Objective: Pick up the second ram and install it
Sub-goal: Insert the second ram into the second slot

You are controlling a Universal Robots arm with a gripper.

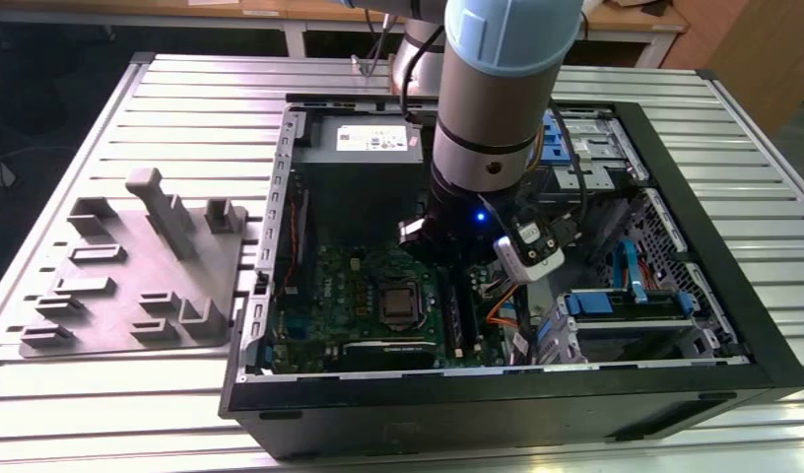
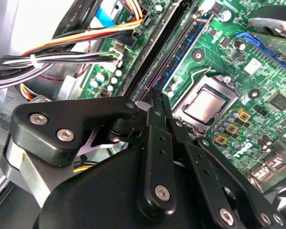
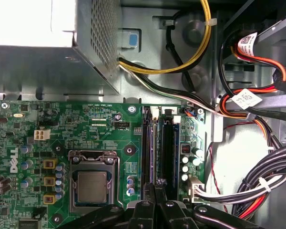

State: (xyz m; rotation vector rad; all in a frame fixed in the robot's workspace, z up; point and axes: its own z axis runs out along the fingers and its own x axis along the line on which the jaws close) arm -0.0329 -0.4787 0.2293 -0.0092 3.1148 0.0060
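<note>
On the slatted table, the closed pincer hangs over memory slots in the open case.

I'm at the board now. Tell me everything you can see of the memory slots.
The memory slots are long, narrow black plastic channels lying flat and parallel on the green motherboard. They sit between the processor socket and the board edge where the cables run. A thin bluish strip runs between them; I cannot tell whether it is a seated stick. The gripper, fingers pressed together, sits over them; I cannot tell whether it touches them.
</note>
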